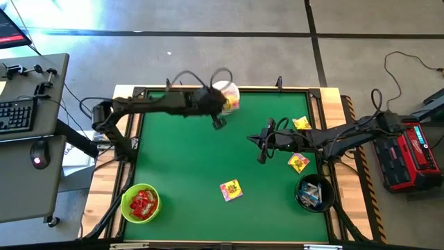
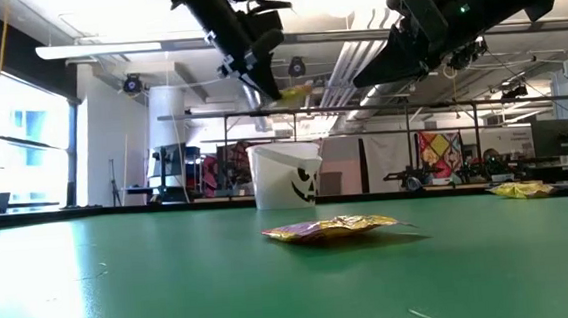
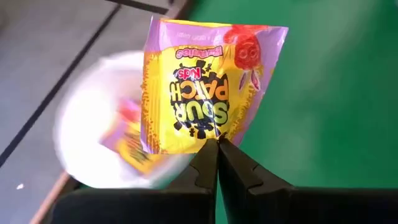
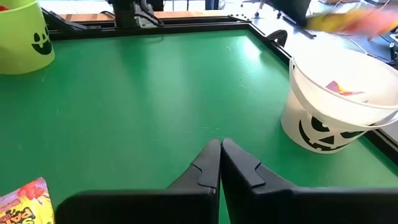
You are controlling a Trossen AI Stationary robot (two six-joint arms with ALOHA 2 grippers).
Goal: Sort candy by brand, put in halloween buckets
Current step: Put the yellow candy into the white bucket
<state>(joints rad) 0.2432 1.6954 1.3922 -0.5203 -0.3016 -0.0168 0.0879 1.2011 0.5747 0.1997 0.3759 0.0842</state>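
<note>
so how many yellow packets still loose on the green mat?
3: one mid-mat toward the front, one by the right arm's elbow, one near the back right edge. A fourth hangs in the left gripper over the white bucket, which holds more.

High view hangs overhead and looks straight down, taking in the whole green worktop and both arms. Low view sits right at surface level, staring flat across toward the room behind. Both catch the white bucket at the far edge — so does the right wrist cam, from close by. The left wrist cam looks down on it from above, very tight.
</note>
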